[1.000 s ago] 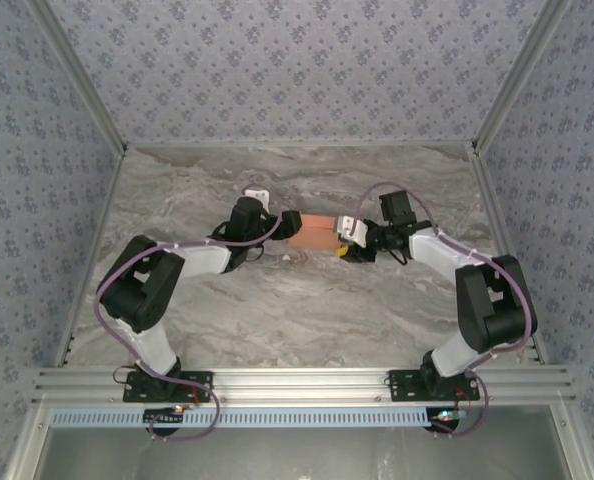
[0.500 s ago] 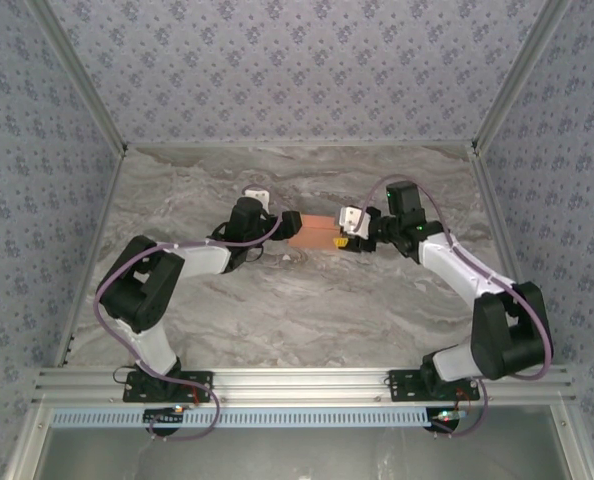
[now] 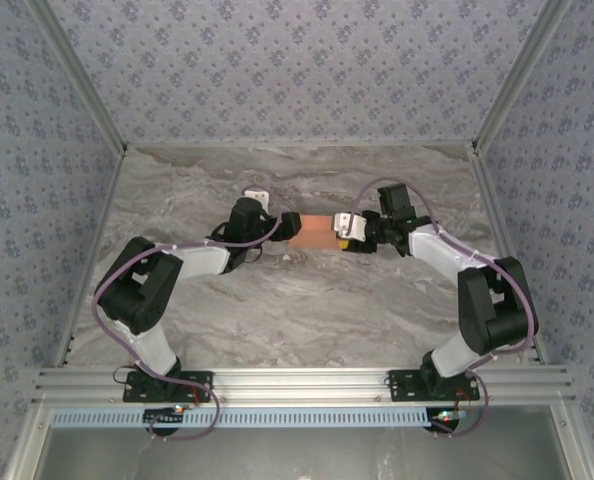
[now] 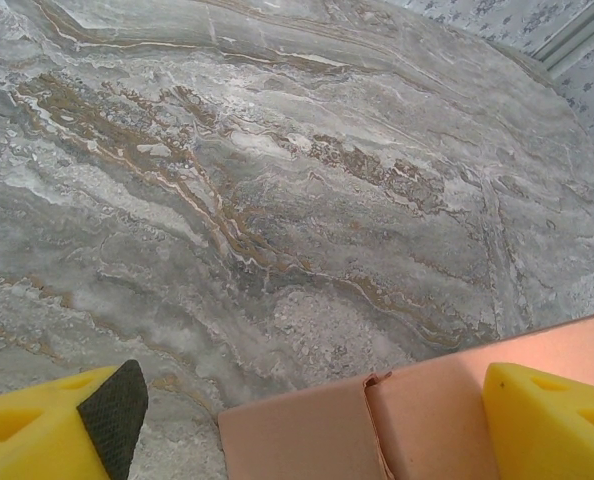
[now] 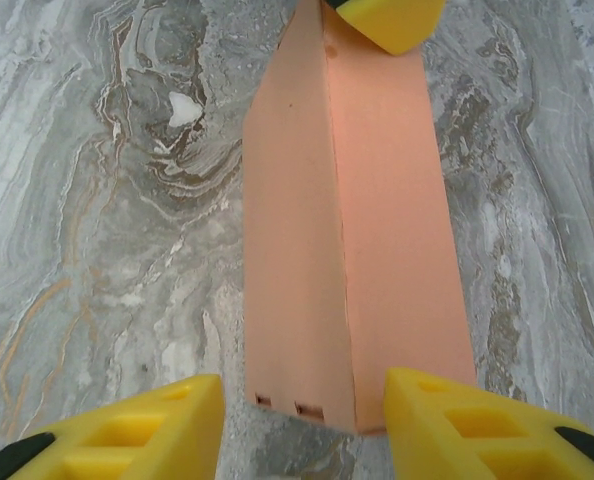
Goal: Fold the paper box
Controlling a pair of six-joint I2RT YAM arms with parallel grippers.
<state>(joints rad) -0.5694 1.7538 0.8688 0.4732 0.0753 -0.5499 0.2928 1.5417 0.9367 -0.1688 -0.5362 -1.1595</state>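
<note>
My left fingers (image 4: 549, 420) stand wide apart about one end of the paper box (image 5: 372, 220), lying lengthwise on the tabletop (image 4: 277, 150) between my arms; my right fingers (image 5: 142, 435) straddle its other end, apart, not clamped.

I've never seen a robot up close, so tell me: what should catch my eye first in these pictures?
A small salmon-orange cardboard box lies in the middle of the grey marble-patterned table. The left hand and the right hand sit at its opposite ends, each on an arm curving in from its own side. Both hands have bright yellow fingers, standing open astride the box's ends.
</note>
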